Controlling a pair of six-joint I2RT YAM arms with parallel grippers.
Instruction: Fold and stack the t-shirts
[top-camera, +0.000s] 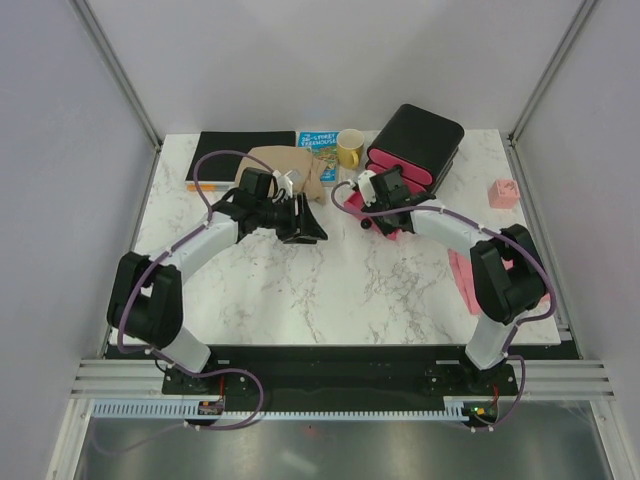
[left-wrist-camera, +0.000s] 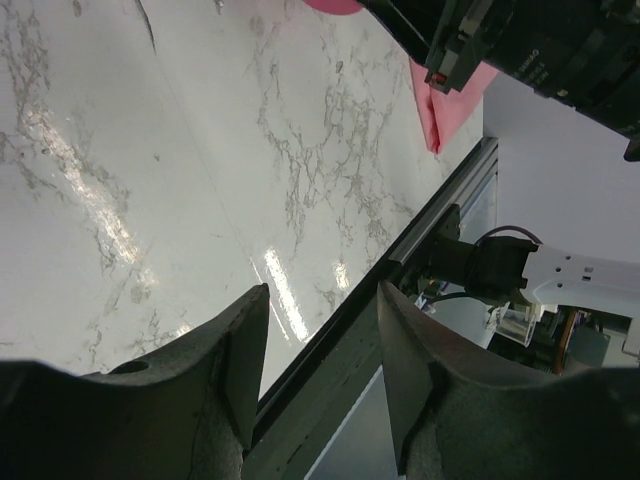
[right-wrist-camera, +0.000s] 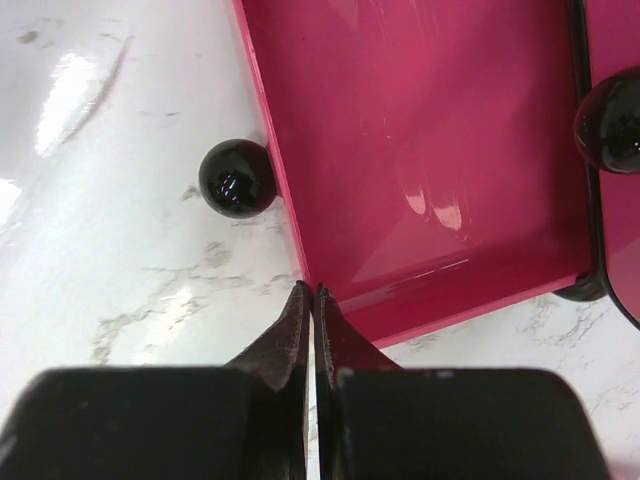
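**A:** Where are the two shirts?

**B:** The tan t-shirt (top-camera: 285, 165) lies bunched at the back of the desk (top-camera: 300, 290), between a black notebook (top-camera: 240, 145) and a yellow mug (top-camera: 350, 148), just behind the left arm (top-camera: 200, 245). The pink t-shirt (top-camera: 462, 275) lies along the desk's right edge, partly under the right arm (top-camera: 450, 228). The left wrist view catches one corner of it.

**A:** Is either one held?

**B:** No. The left jaws stand half open over bare marble with nothing between them. The right jaws are closed. Their tips are at the near corner of a pulled-out pink drawer (right-wrist-camera: 430, 150), close to its round black knob (right-wrist-camera: 237, 178). I cannot tell whether they touch the drawer.

**A:** Where does that drawer belong?

**B:** To the black-and-pink drawer box (top-camera: 415, 145) at the back right, just beside the mug.

**A:** Is there any writing you can read?

**B:** Only on a blue booklet (top-camera: 318, 142) behind the tan t-shirt. It has pale lettering on the cover, too small to make out. I see no label on either shirt. A small pink block (top-camera: 503, 193) sits alone near the right edge and carries no markings.
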